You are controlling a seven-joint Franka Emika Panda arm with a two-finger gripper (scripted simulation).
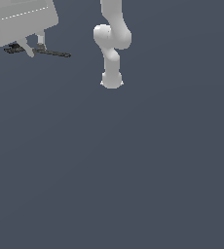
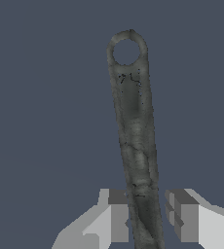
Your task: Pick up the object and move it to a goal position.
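One gripper (image 2: 147,216) is all I have here, and in the wrist view its two fingers (image 2: 116,216) stand either side of a long dark wrench (image 2: 133,131), a flat bar with a ring end pointing away from the camera. Gaps show between the shaft and each pad, wider on one side, so I read the jaws as spread around the wrench, not pinching it.

From the exterior view, the hand sits at the upper left, close to the camera, with the wrench (image 1: 53,53) poking out darkly beneath it. Whether the wrench rests on the grey floor (image 1: 133,170) or hangs clear of it, I cannot tell from that angle. I see no goal marker in either view.

My judgement: this fits either the moment just ahead of closing on the wrench or the moment just after letting it go at a goal, and nothing here decides between them. If a grasp is wanted, it calls for centring the shaft between the pads, since it sits nearer one finger.
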